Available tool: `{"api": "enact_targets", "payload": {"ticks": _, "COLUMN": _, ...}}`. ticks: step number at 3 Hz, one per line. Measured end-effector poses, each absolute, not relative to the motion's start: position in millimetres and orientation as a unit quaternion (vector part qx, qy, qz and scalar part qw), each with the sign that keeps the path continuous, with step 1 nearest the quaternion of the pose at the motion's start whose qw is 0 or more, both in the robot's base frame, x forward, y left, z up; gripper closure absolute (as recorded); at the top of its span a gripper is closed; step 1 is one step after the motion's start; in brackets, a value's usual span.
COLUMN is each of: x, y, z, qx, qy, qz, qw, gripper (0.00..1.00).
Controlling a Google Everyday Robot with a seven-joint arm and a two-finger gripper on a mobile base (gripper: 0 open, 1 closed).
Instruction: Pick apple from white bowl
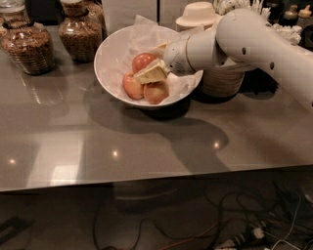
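The white bowl, lined with crinkled white paper, stands at the back middle of the grey table. It holds the deep-red apple at the back and two paler apples in front. My gripper reaches into the bowl from the right on the white arm. It is open, with one cream finger lying in front of the red apple and above the paler apples, and the other finger behind the red apple. The red apple's right side sits between them.
Two glass jars of brown food stand at the back left. Stacked beige paper bowls and a woven holder stand behind and right of the bowl. The table's front edge runs across, with cables on the floor below.
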State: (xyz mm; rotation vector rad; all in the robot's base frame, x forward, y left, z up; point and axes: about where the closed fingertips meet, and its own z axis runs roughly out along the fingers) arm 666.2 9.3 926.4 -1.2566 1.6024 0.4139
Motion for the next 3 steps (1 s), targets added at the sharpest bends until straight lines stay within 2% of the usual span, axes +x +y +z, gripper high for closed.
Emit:
{"api": "enact_targets", "payload": {"ticks": 1, "x": 663.3, "y": 13.9, "z": 963.9, "qx": -0.540, "qy": 0.633, "qz": 0.165, "qw": 0.530, "gripper": 1.00}}
{"api": "enact_targets", "payload": {"ticks": 2, "x": 647.1, "y": 9.3, "z": 1000.5, "qx": -0.565, "qy": 0.595, "qz": 0.171, "qw": 0.545, "gripper": 1.00}}
{"api": "enact_targets", "payload": {"ticks": 3, "x": 613.8, "y": -21.5, "z": 1006.3, "qx": -0.574, "qy": 0.597, "qz": 0.189, "qw": 0.527, "gripper": 1.00}}
